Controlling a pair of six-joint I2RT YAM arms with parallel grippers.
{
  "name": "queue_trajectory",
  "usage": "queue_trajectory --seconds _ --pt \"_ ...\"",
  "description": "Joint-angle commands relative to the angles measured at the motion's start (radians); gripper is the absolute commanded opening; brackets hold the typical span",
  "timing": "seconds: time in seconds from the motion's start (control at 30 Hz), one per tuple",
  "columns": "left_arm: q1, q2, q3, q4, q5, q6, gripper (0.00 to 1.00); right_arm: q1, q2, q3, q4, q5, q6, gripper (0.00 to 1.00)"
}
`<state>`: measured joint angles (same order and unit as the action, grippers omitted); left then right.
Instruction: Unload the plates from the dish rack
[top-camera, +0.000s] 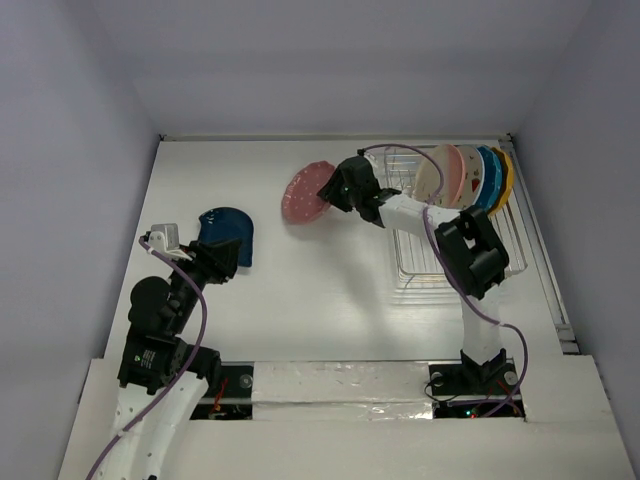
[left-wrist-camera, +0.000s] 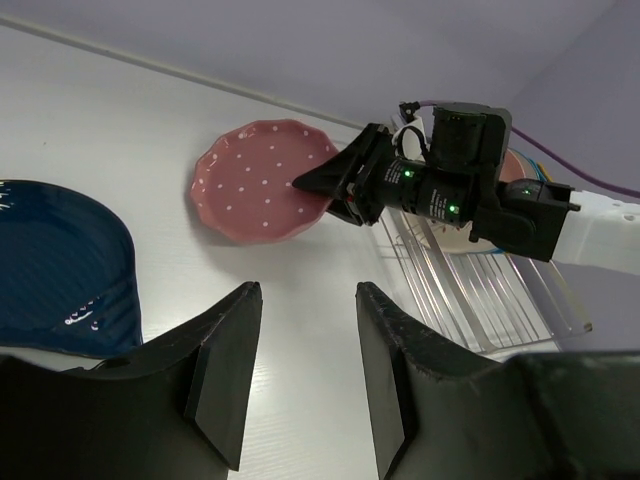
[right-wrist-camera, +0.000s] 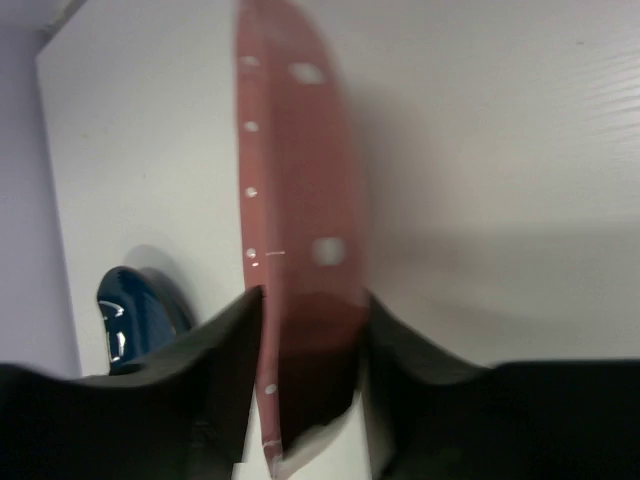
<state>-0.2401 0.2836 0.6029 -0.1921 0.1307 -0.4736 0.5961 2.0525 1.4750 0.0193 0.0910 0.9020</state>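
A pink dotted plate (top-camera: 305, 193) is tilted low over the table left of the dish rack (top-camera: 455, 260). My right gripper (top-camera: 335, 190) is shut on its right rim. In the right wrist view the plate (right-wrist-camera: 300, 180) runs edge-on between the two fingers of the gripper (right-wrist-camera: 310, 300). A dark blue plate (top-camera: 228, 228) stands tilted on the table at the left. Just in front of it, my left gripper (top-camera: 224, 260) stands open and empty, fingers apart over bare table (left-wrist-camera: 307, 295). Several plates (top-camera: 468, 175) stand upright in the rack's far end.
The near part of the dish rack (left-wrist-camera: 480, 290) holds nothing. The right arm's forearm (top-camera: 470, 250) lies over the rack. White walls close in the table on the left, the back and the right.
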Motion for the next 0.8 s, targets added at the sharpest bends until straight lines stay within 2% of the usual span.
queue_trajectory --seconds 0.0,0.1,0.27,0.3,0.63,0.77 --pt "0.004 -0.011 0.018 0.046 0.017 0.006 0.40 0.018 -0.040 -0.028 0.172 -0.030 0.035 0.50" --pt "0.004 -0.011 0.018 0.049 0.024 0.006 0.40 0.018 -0.041 -0.071 0.179 -0.042 0.025 0.66" --pt "0.004 -0.004 0.018 0.052 0.032 0.006 0.40 0.018 -0.038 -0.108 0.177 -0.054 0.002 0.80" --pt "0.004 -0.004 0.018 0.051 0.030 0.006 0.40 0.018 -0.040 -0.111 0.176 -0.056 -0.011 0.86" --pt "0.004 -0.003 0.015 0.052 0.035 0.004 0.40 0.018 -0.072 -0.113 0.048 -0.010 -0.115 0.90" --pt "0.004 -0.001 0.020 0.052 0.041 0.009 0.40 0.018 -0.052 -0.065 -0.058 -0.036 -0.172 0.92"
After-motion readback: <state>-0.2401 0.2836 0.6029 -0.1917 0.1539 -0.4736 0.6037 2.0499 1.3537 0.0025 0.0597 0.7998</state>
